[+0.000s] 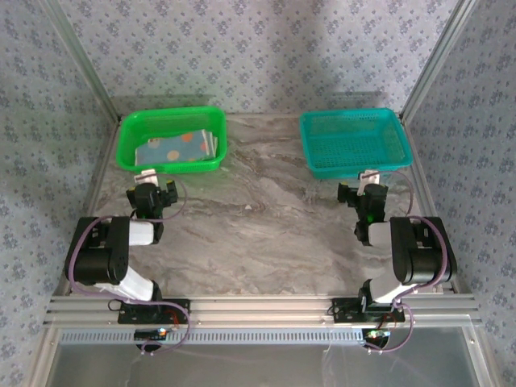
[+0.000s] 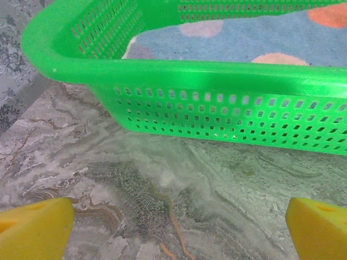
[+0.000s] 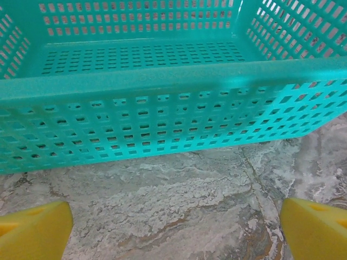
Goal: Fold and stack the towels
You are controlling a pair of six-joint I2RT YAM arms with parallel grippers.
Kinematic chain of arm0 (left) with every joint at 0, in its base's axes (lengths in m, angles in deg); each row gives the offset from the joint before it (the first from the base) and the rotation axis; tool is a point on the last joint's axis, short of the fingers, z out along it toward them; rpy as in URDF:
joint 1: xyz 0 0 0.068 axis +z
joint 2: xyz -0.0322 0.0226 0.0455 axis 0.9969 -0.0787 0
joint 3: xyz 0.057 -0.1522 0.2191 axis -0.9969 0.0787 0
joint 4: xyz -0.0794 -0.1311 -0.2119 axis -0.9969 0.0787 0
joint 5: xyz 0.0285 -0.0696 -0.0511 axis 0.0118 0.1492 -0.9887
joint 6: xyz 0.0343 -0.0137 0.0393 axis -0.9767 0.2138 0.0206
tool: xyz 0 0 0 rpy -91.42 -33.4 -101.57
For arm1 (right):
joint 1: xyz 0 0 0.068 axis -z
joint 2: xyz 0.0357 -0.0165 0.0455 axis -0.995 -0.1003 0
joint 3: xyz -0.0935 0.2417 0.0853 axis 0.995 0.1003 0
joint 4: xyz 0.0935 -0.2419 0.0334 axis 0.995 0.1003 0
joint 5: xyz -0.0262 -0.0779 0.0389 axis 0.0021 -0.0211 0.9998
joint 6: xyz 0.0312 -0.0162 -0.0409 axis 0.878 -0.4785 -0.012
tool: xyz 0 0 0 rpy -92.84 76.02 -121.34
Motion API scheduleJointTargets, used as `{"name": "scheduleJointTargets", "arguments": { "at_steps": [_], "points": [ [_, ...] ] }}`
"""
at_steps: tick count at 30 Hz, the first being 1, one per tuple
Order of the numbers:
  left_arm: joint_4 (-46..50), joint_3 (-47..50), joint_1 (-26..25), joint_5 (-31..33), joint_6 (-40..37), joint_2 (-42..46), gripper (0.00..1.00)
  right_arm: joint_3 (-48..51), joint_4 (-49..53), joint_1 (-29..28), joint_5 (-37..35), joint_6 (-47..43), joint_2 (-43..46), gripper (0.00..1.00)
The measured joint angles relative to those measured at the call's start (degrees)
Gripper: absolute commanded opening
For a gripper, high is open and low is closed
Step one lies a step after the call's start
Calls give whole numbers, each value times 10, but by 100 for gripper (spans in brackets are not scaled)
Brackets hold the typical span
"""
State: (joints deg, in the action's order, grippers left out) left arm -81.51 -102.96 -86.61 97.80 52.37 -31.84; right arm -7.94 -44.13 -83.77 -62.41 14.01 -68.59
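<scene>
A light blue towel with orange-yellow spots [image 1: 179, 147] lies in the green mesh basket [image 1: 133, 153] at the back left; a folded edge shows at its right side. In the left wrist view the spotted towel [image 2: 260, 40] lies behind the basket's near wall [image 2: 217, 103]. My left gripper [image 1: 151, 184] hangs open just in front of that basket, with bare tabletop between its yellow fingertips [image 2: 35, 227]. My right gripper [image 1: 367, 184] stands open in front of the teal mesh basket [image 1: 318, 157], whose floor [image 3: 141, 54] is bare, with nothing between its fingertips [image 3: 314, 227].
The marbled grey tabletop [image 1: 258, 226] stretches between the two arms and in front of both baskets. Patterned walls with metal posts enclose the back and sides. An aluminium rail [image 1: 258, 310] carries the arm bases at the near edge.
</scene>
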Motion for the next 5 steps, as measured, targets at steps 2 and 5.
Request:
{"name": "scheduleJointTargets", "arguments": {
  "at_steps": [2,5],
  "points": [
    [0,0,0,-1,0,0,100,0,0,0,2,0,0,100],
    [-1,0,0,-1,0,0,100,0,1,1,6,0,0,100]
  ]
}}
